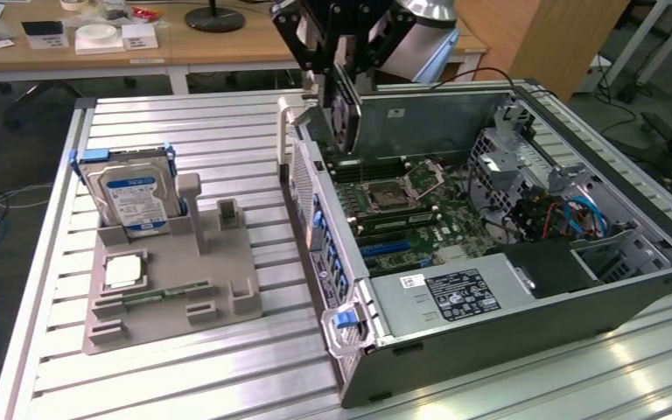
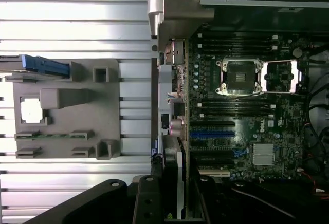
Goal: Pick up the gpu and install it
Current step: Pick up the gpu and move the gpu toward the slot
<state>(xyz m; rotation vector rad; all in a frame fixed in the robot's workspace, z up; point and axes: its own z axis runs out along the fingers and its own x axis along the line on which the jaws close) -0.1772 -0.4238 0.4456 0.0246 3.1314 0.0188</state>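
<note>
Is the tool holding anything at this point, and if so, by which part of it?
Yes. The tool is closed on the gpu, gripping it by its upper edge. The card hangs upright over the open computer case.

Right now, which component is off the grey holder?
The dark flat gpu card, upright in the gripper at the open case; blue-framed hard drive and green memory stick sit slotted.

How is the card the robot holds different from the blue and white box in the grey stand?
The gpu is thin and dark; the hard drive is boxy and silvery with a blue-white label. The gpu hangs in the gripper above the open computer case; the hard drive sits in the grey holder. Both stand on edge.
</note>
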